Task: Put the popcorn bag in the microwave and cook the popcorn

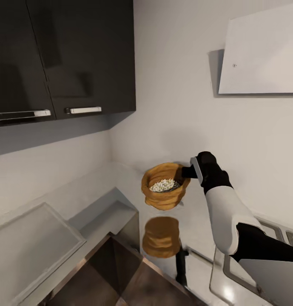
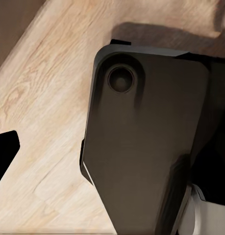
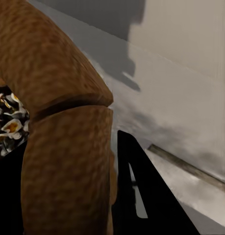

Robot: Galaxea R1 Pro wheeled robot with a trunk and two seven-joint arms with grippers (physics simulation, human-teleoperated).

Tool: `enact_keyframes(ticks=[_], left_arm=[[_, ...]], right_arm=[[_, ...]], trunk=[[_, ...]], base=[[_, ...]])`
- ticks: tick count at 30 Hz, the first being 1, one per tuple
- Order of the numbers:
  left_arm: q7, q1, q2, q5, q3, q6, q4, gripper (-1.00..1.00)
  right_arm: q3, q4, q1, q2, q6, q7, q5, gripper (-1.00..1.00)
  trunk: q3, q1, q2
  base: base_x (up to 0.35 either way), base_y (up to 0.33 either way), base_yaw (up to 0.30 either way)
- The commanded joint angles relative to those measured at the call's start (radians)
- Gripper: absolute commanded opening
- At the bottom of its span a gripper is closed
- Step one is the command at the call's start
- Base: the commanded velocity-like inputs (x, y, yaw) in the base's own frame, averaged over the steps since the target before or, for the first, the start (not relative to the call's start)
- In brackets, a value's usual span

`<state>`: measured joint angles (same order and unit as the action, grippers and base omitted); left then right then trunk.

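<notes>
Grey, shiny countertop (image 1: pixel 197 221) running along white wall into corner, below dark cabinets. Mirror image of popcorn bag (image 1: pixel 165 187) visible on slab; bag itself raised clear of surface, not resting. Dark cabinet fronts below near edge. Cooktop outline (image 1: pixel 248 272) at right.

R pincer (image 1: pixel 188 171) tips hidden behind popcorn bag (image 1: pixel 165 193) rim.

Dark wall cabinets (image 1: pixel 63 59) against pale walls (image 1: pixel 176 106).
</notes>
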<state>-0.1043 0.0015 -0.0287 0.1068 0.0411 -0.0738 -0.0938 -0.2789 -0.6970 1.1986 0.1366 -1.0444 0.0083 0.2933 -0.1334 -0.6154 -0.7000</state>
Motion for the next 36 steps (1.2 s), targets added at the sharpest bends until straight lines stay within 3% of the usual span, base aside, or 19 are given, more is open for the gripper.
enact_keyframes(ticks=[1, 36], left_arm=[[0.000, 0.000, 0.000, 0.008, 0.003, -0.002, -0.001, 1.00], [-0.002, 0.001, 0.000, 0.008, 0.004, -0.001, -0.001, 1.00]], right_arm=[[-0.005, -0.001, 0.001, 0.001, -0.003, 0.001, 0.003, -1.00], [0.000, -0.001, 0.001, 0.004, -0.003, 0.001, 0.004, -1.00]], trunk=[[-0.002, 0.000, -0.001], [-0.002, 0.000, -0.001]], base=[[-0.346, 0.000, 0.000], [-0.347, 0.000, 0.000]])
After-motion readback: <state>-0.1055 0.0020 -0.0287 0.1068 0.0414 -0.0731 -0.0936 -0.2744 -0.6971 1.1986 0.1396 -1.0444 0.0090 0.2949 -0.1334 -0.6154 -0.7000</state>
